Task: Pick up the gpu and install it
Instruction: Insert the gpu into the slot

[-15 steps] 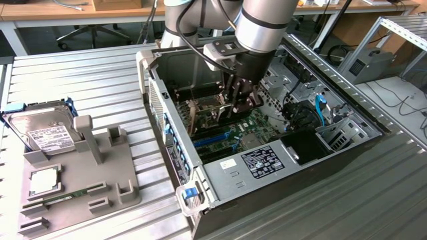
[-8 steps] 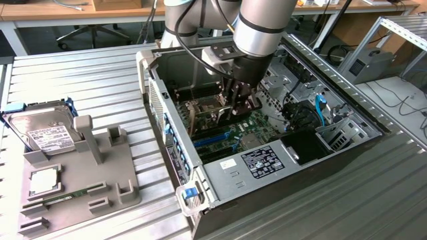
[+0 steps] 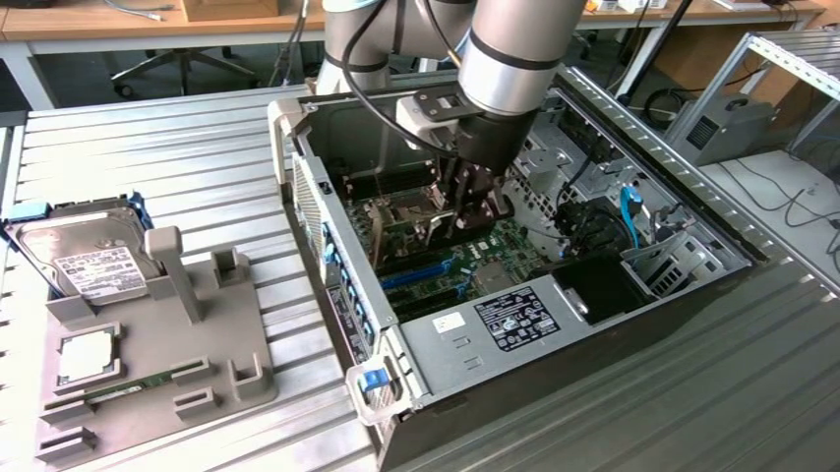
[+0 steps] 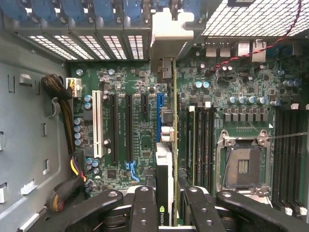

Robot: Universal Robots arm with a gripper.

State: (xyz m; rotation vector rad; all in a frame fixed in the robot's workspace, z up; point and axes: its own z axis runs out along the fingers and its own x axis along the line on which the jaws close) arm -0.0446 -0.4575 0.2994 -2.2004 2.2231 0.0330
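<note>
Between our fingers (image 4: 144, 205) the gpu (image 4: 166, 159) stands edge-on, clamped from both sides by the gripper (image 4: 169, 191) inside the open computer case (image 3: 434, 354). Right by the fingertips we see a small green-and-white emblem (image 4: 161, 216) on the card's edge; its lettering is too small for us to read. The card is thin and dark, and its tan-silver bracket (image 4: 166, 34) sits at the end farthest from the fingers, at the case's slotted rear wall. It runs just beside the blue slot (image 4: 158, 113) on the motherboard (image 4: 140, 96). A black label (image 3: 516, 317) with white print, unreadable, lies on the case nearer the outside camera than the fingers.
</note>
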